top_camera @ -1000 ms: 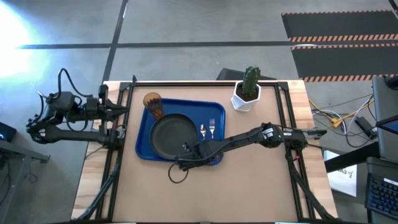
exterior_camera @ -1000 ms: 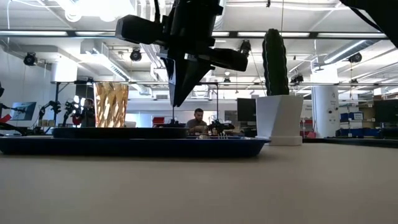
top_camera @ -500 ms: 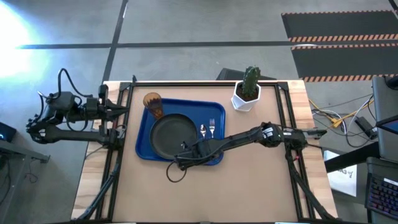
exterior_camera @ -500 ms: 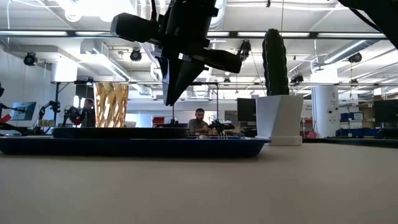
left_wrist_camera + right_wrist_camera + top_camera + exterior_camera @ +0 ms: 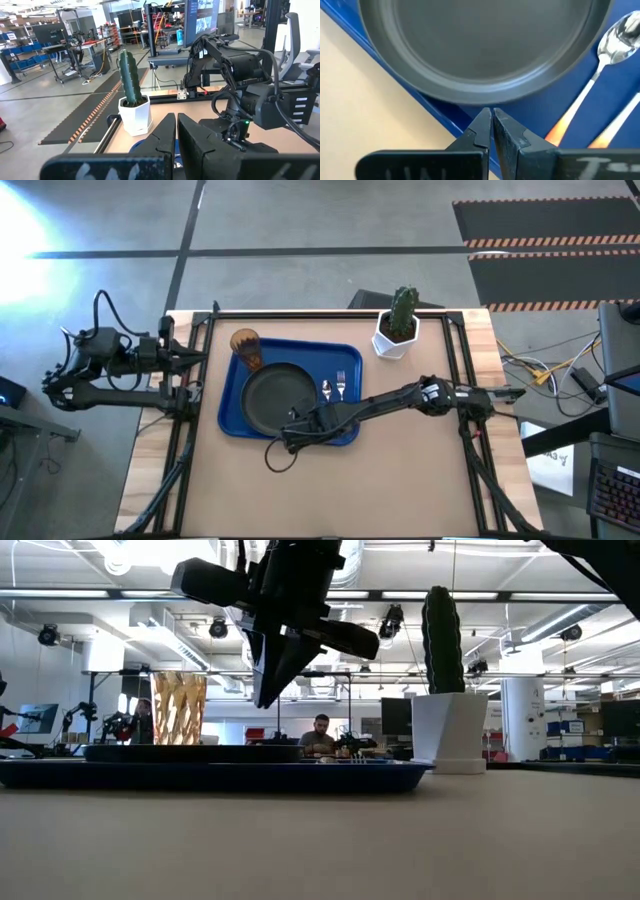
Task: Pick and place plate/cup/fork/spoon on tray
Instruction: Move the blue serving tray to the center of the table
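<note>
four pieces sit on your big blue plastic tray (image 5: 232,418), right gripper (image 5: 492,119) pinched empty; that stiff round dark plate (image 5: 480,45) grips best at its rim.

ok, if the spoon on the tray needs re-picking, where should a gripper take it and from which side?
Probably mid-handle, from straight above. The spoon lies flat on the tray, between the plate and the fork, so a level approach looks blocked. Set the fingers across the narrow handle; the oval bowl is wider and curved. The right gripper is shut above the tray's near rim.
</note>
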